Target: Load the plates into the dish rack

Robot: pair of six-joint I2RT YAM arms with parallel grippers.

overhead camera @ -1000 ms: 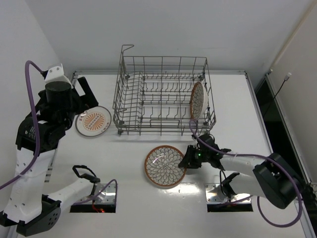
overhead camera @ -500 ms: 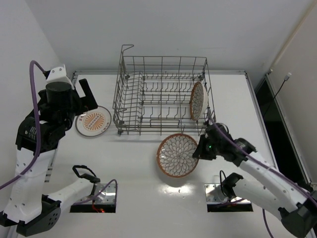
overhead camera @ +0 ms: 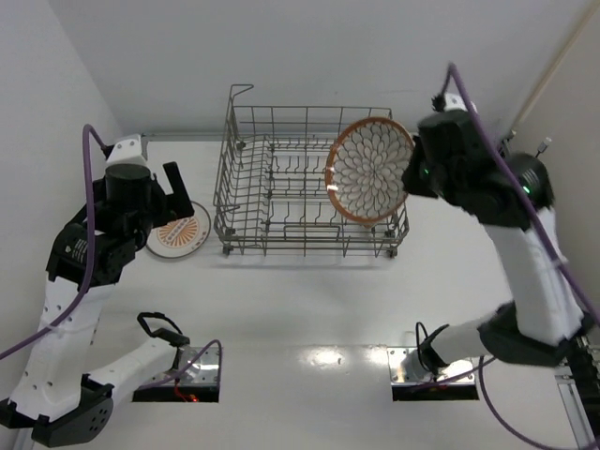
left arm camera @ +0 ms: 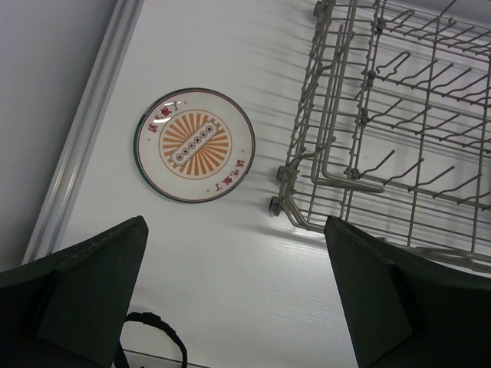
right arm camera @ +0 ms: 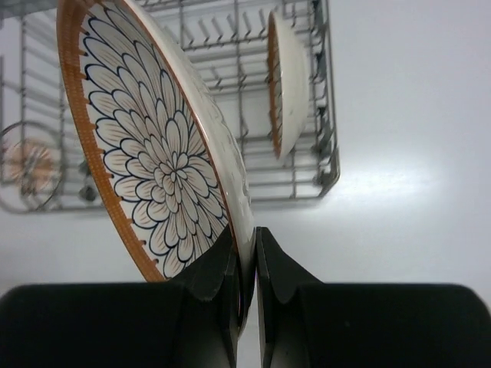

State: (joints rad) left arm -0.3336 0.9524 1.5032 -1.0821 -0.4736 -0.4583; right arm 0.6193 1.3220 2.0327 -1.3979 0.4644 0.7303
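Observation:
My right gripper (right arm camera: 247, 257) is shut on the rim of a floral plate (right arm camera: 153, 153), holding it tilted high above the right end of the dish rack (overhead camera: 281, 202). From above, that plate (overhead camera: 368, 170) faces the camera and covers the rack's right side. A second plate (right arm camera: 288, 84) stands upright between the tines at the rack's right end. A sunburst plate (left arm camera: 195, 145) lies flat on the table left of the rack, seen from above as a sunburst plate (overhead camera: 178, 232) partly under my left arm. My left gripper (left arm camera: 238, 307) hangs open above the table near it, holding nothing.
The grey wire rack (left arm camera: 399, 130) takes up the back middle of the white table (overhead camera: 309, 291). A raised rail (left arm camera: 84, 138) runs along the table's left edge. A black cable loop (left arm camera: 157, 337) lies near the left arm's base.
The right arm has lifted the floral plate off the table in front of the rack, tilted it partway and carried it up over the rack's right end. The left arm shifted slightly.

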